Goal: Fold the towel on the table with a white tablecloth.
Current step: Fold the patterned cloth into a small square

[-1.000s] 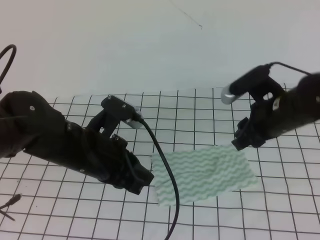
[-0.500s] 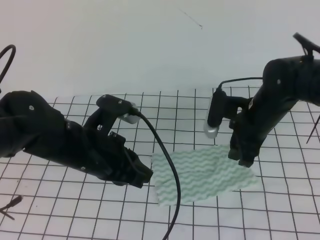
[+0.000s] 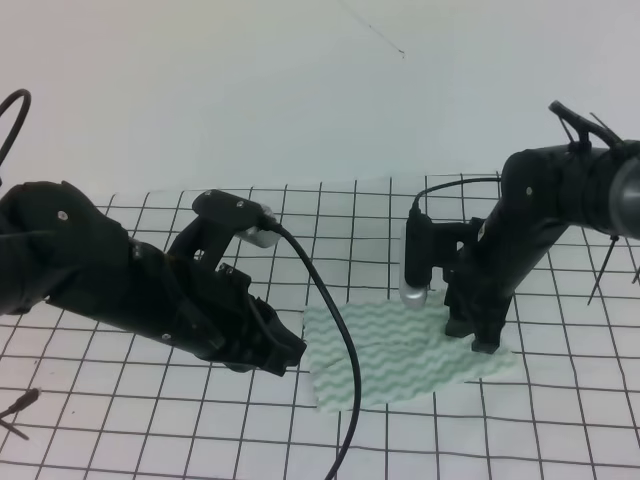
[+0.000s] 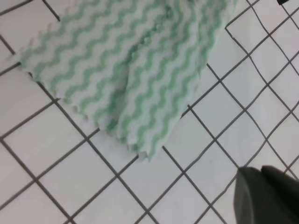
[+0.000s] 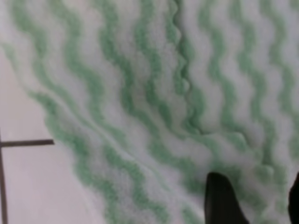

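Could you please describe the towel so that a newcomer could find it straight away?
Look at the white grid-printed tablecloth covering the table. Right of centre lies the towel, under the right pincer. Its pale green wavy stripes set it apart.

One towel (image 3: 405, 345) lies on one table (image 3: 560, 440), which carries one tablecloth (image 3: 120, 430). Two arms reach in: one on the left (image 3: 110, 280) and one on the right (image 3: 540, 235). Each ends in one hand, so two hands: the left hand (image 3: 285, 358) and the right hand (image 3: 472, 338). One black cable (image 3: 335, 340) loops near the towel's left edge. One small dark object (image 3: 18, 408) sits at the near left.
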